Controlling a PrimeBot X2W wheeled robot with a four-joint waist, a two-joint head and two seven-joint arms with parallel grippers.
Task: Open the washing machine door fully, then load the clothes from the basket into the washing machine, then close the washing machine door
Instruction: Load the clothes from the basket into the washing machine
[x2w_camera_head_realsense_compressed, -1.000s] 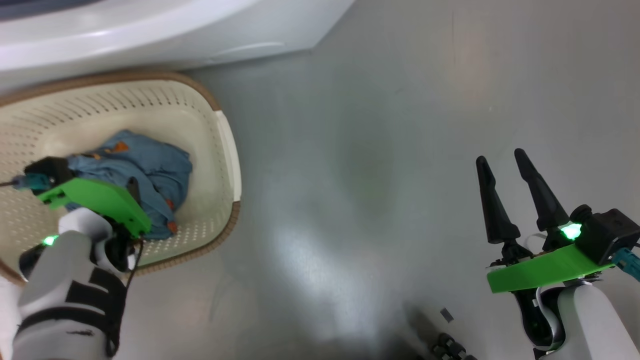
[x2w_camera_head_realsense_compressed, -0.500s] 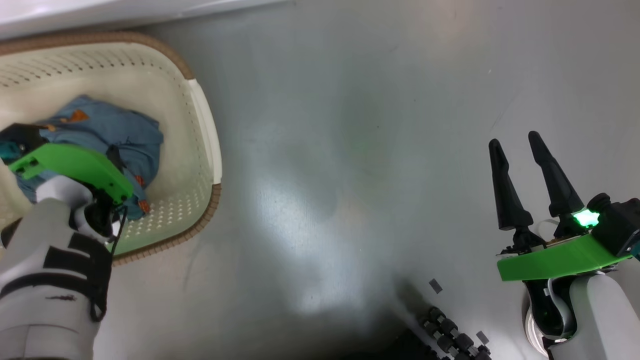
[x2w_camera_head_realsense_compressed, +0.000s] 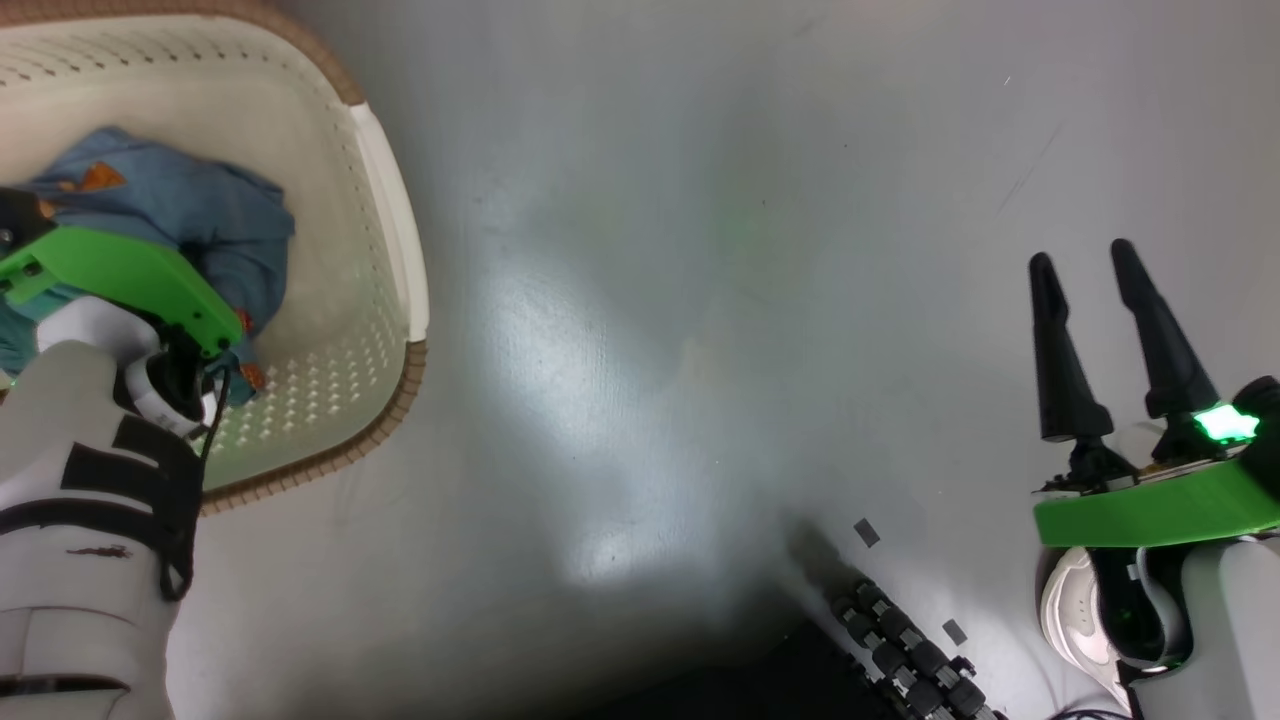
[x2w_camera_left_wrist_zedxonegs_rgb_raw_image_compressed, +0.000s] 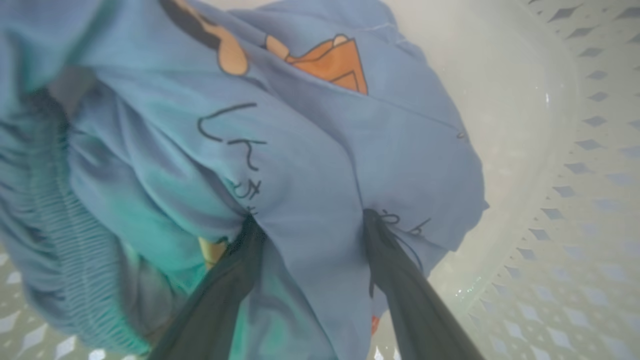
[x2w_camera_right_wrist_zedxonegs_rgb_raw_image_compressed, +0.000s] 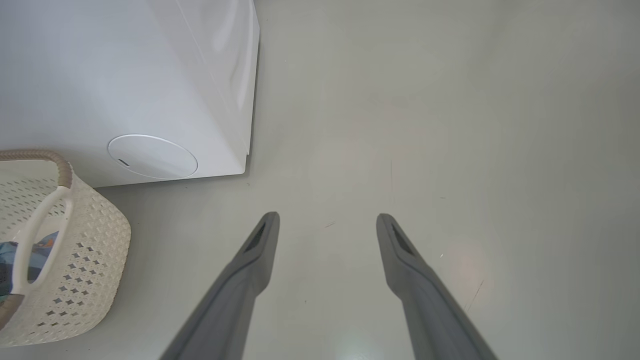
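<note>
The left hand (x2w_camera_left_wrist_zedxonegs_rgb_raw_image_compressed: 310, 225) reaches down into the basket (x2w_camera_head_realsense_compressed: 392, 240), jaws spread and pressed into the blue clothes (x2w_camera_left_wrist_zedxonegs_rgb_raw_image_compressed: 320, 150) heaped there, while the right hand (x2w_camera_head_realsense_compressed: 1081, 255) hangs open over the floor (x2w_camera_head_realsense_compressed: 650, 300), the washing machine (x2w_camera_right_wrist_zedxonegs_rgb_raw_image_compressed: 125, 75) just beside the basket.

The fingertips of the left gripper (x2w_camera_left_wrist_zedxonegs_rgb_raw_image_compressed: 310, 220) are visible in the left wrist view, pressed against the clothes (x2w_camera_left_wrist_zedxonegs_rgb_raw_image_compressed: 310, 140); the basket (x2w_camera_head_realsense_compressed: 392, 240) is cut off at the head view's left edge.
</note>
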